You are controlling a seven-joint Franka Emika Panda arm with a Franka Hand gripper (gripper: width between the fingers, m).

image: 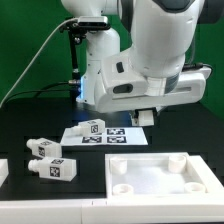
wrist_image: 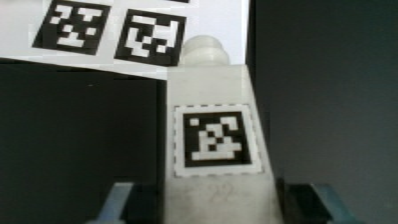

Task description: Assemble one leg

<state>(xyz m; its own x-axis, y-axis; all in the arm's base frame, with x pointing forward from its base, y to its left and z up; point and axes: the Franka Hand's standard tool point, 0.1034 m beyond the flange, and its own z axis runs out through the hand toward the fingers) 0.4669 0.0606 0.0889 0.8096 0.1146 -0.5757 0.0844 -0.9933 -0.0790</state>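
Between the closed fingers of my claw the leg is held above the bench, long axis running out to twelve o'clock, narrow end at the marker board.

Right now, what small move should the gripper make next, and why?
Probably keep the gripper closed on the leg. In the wrist view its fingers stand either side of the leg, and the leg sits centred and already gripped.
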